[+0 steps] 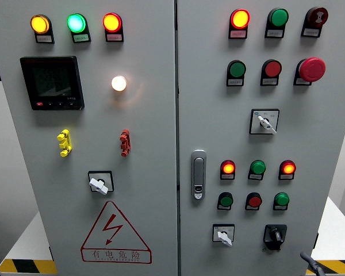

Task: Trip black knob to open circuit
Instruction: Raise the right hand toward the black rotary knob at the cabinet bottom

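The black knob (pixel 274 234) sits on a black square plate at the lower right of the right cabinet door, its pointer turned down and to the left. Only a dark grey tip of my right hand (pixel 312 263) shows at the bottom edge, below and to the right of the knob and apart from it. The rest of that hand is out of frame. My left hand does not appear.
A white selector switch (pixel 223 234) is left of the black knob. Above it are rows of red and green lamps and buttons, a door handle (pixel 198 174) and a red mushroom button (pixel 311 69). The left door carries a meter (pixel 52 83) and a warning triangle (pixel 115 233).
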Controlling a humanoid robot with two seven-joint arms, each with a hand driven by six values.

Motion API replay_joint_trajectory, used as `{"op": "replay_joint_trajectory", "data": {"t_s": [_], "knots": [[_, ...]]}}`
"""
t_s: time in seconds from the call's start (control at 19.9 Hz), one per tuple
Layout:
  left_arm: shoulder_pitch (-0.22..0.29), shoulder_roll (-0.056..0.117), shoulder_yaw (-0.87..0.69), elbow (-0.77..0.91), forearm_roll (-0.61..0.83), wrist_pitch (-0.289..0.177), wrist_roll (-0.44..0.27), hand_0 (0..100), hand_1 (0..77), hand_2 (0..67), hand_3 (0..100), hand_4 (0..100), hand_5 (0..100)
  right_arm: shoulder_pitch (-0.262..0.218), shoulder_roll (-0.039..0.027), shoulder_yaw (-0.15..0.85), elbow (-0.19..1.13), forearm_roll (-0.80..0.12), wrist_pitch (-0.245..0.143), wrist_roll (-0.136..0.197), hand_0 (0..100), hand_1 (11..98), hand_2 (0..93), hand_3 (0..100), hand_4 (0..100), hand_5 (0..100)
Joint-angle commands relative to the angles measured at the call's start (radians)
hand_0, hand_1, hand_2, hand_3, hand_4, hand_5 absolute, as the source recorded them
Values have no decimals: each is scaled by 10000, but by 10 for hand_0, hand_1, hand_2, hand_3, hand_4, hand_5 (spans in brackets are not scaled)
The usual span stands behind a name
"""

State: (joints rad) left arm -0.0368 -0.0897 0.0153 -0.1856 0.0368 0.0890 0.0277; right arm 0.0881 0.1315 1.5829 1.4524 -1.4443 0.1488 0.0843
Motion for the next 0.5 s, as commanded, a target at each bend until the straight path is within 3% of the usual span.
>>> {"op": "replay_joint_trajectory", "data": {"t_s": [0.0, 0.45], "knots": [[0, -8, 0, 0, 0, 0, -1, 0, 0, 195, 261, 99, 86, 192, 20, -29, -89, 8, 0, -45, 1000, 611, 0, 881, 961, 1000], [0, 7, 0, 0, 0, 0, -1, 0, 0, 195, 261, 99, 86, 530, 20, -213, -349, 8, -154, -76, 971, 831, 0, 946, 1000, 1000]]}}
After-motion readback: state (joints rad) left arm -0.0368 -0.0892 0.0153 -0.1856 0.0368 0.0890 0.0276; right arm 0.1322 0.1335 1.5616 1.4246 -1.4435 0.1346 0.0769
